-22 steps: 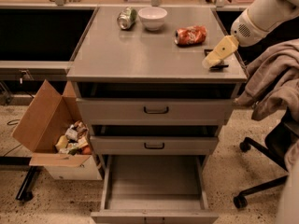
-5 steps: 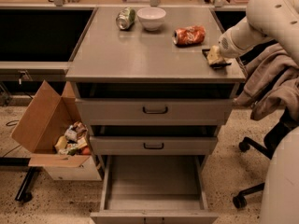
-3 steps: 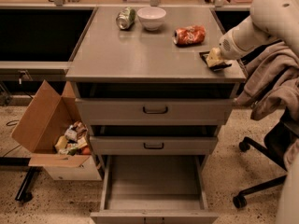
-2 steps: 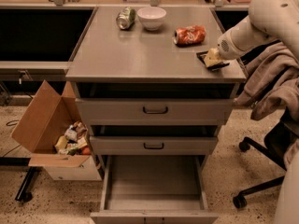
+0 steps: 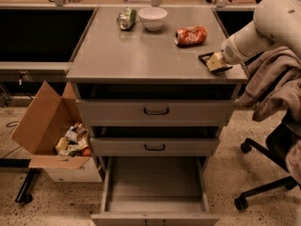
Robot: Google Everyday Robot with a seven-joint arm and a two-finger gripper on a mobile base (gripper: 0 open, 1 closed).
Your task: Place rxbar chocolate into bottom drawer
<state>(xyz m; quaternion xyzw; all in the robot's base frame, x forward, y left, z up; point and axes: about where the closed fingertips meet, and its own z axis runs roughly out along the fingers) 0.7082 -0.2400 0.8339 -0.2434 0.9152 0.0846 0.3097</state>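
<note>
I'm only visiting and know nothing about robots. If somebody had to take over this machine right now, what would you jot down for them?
Gripper: down at the right front corner of the cabinet top, at the rxbar chocolate. It has closed on the bar.
Rxbar chocolate: lying on the cabinet top near its right edge, apart from the crushed orange can.
Bottom drawer: pulled open, bar not in it.
Done: drawer open, gripper at the bar.
Left: lift the bar, carry it down, and set it in the bottom drawer.
</note>
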